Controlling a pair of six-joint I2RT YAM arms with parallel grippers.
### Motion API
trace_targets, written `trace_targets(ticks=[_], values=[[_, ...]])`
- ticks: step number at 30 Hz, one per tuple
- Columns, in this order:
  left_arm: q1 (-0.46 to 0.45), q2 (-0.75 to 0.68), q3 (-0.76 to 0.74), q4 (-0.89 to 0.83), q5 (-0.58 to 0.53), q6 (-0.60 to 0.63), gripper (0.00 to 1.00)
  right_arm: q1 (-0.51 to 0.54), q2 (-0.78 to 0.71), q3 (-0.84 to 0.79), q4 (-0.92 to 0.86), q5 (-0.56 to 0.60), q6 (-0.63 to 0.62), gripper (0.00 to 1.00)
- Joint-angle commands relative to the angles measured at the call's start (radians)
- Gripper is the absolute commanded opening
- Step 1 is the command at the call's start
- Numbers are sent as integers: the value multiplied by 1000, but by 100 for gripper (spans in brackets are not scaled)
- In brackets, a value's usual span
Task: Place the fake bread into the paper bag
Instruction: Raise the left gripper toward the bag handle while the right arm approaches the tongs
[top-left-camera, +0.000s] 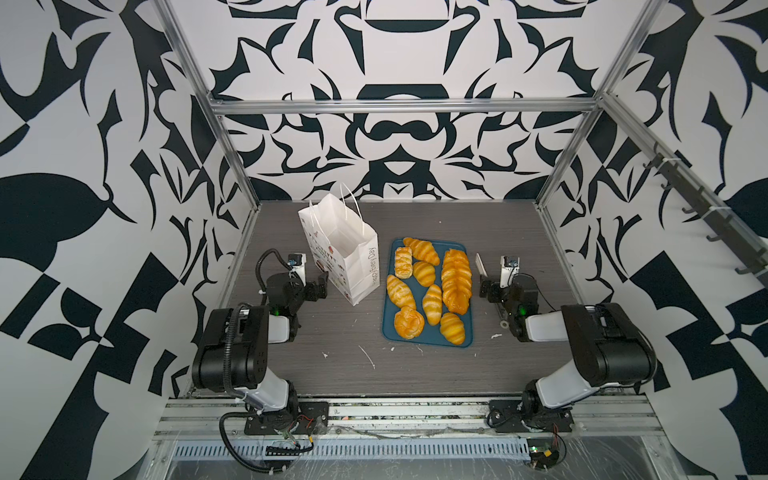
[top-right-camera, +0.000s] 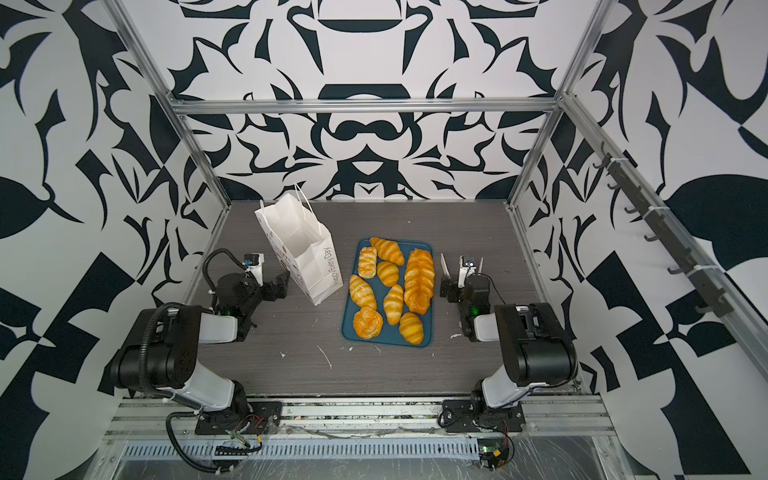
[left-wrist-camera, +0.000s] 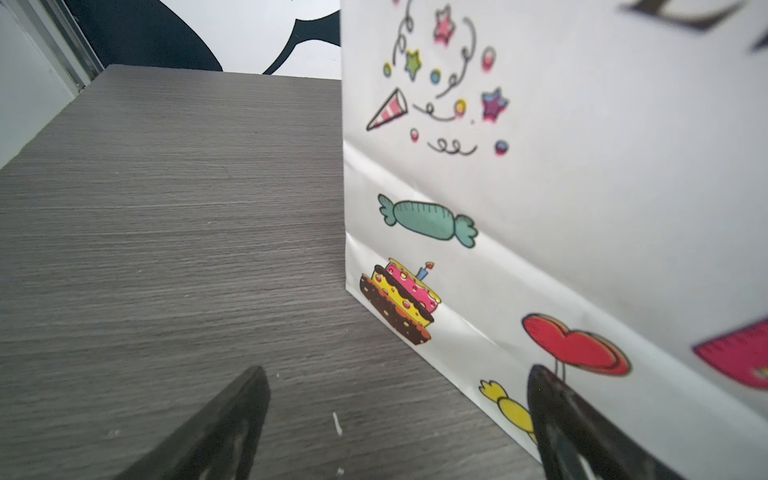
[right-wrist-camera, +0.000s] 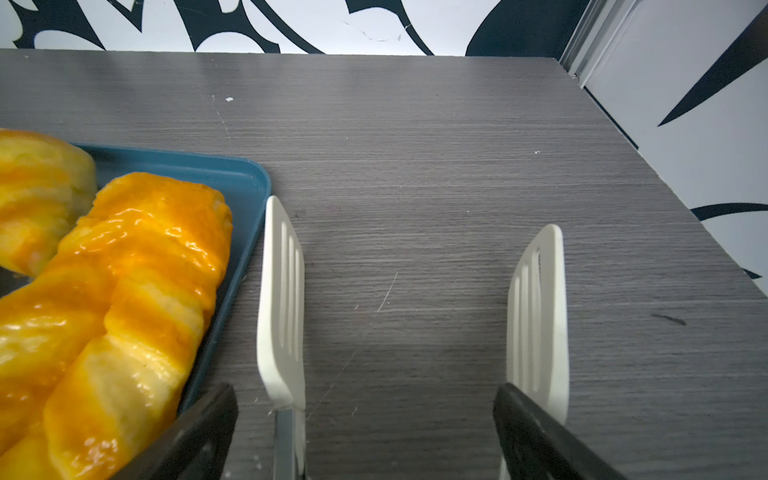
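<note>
The paper bag (top-left-camera: 340, 249) (top-right-camera: 307, 253) stands open and upright at the back left, white with colourful prints (left-wrist-camera: 582, 187). The fake bread lies on a teal tray (top-left-camera: 428, 341) (top-right-camera: 386, 340) to its right: a long braided loaf (top-left-camera: 457, 280) (right-wrist-camera: 124, 291), several croissants (top-left-camera: 422, 250), a round bun (top-left-camera: 409, 323) and a lattice pastry (top-left-camera: 403, 262). My left gripper (top-left-camera: 321, 286) (left-wrist-camera: 399, 374) is open low beside the bag's left face, one finger right at the paper. My right gripper (top-left-camera: 494, 266) (right-wrist-camera: 411, 232) is open over a pair of tongs with white slotted ends, just right of the tray (right-wrist-camera: 245, 183).
Small white scraps (top-left-camera: 368, 357) lie on the grey wood-grain table in front of the tray. Aluminium frame posts (top-left-camera: 552, 183) and patterned walls close in the left, right and back sides. A rail of dark hooks (top-left-camera: 706, 208) runs along the right wall.
</note>
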Motion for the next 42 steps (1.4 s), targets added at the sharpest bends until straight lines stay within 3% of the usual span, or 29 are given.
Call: trace_targets(ticks=[1, 7, 10, 17, 22, 29, 33, 36, 38, 42], values=[[-4, 2, 21, 4, 1, 6, 99, -5, -12, 16, 35, -12, 14, 100], [-4, 0, 19, 5, -2, 6, 99, -8, -19, 10, 31, -10, 10, 100], [-4, -19, 22, -15, -102, -32, 99, -9, -35, 11, 24, -11, 6, 100], [-4, -130, 122, -321, -269, -102, 99, -8, -178, 57, -179, 60, 28, 100], [-4, -235, 138, -451, -318, -168, 99, -8, -269, 232, -566, 254, 123, 100], [-4, -370, 257, -831, -471, -381, 99, -8, -267, 544, -1085, 344, 327, 100], [-2, -331, 431, -1155, -535, -543, 99, -8, -173, 773, -1414, 458, 529, 99], [-1, -248, 564, -1366, -569, -672, 99, -8, -64, 960, -1650, 474, 619, 100], [-2, -212, 645, -1454, -554, -691, 99, -7, 9, 1071, -1782, 462, 641, 99], [22, -177, 741, -1520, -422, -709, 99, -8, -2, 1073, -1752, 383, 582, 97]])
